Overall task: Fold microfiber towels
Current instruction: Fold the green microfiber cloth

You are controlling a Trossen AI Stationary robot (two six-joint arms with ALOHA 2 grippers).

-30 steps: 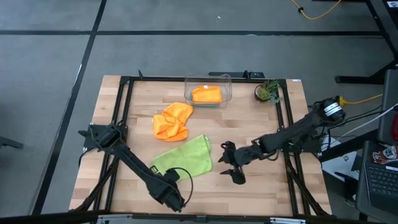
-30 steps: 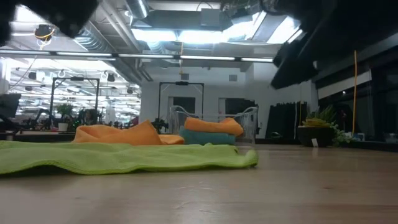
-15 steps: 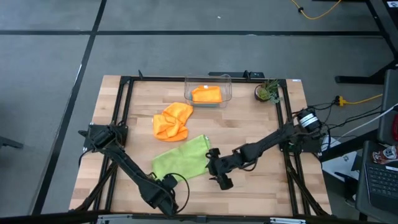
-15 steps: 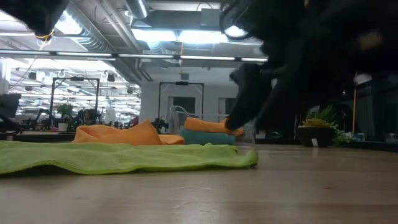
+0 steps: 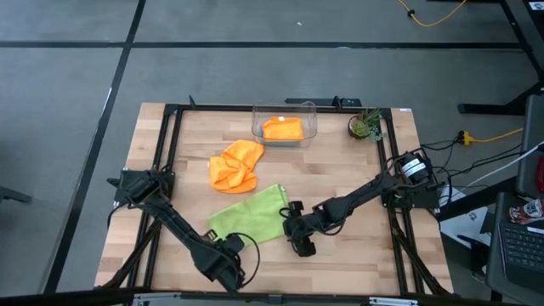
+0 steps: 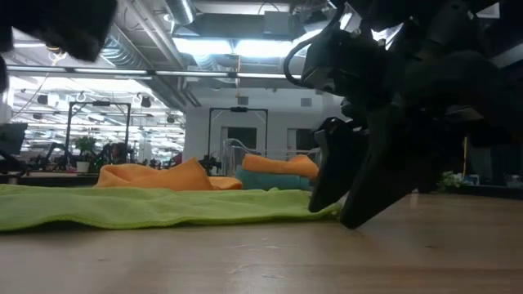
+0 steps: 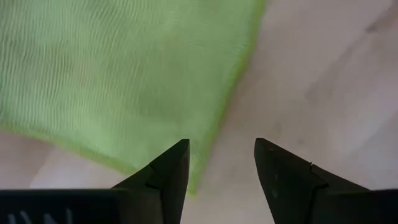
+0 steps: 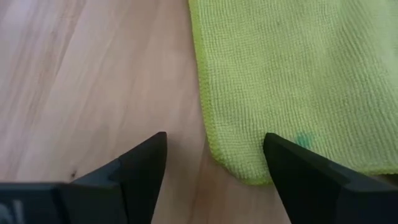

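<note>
So the wooden table has a black frame around it, and both arms reach in toward the near-middle. The lime green towel lies spread flat on the wood near the front edge, a bit rumpled. Just behind it sits a crumpled orange towel, and further back is the clear plastic bin with a folded orange towel inside; in the low view there's a teal towel under that one. A small potted plant sits at the back right corner.

The right gripper is down at the green towel's right-hand corner, fingers spread wide with the corner edge between them, not pinching anything. In the low view its fingertips are at or almost at the table surface. The left gripper hangs over the towel's near-left corner, jaws also apart, the hem running right between them, nothing gripped.
</note>
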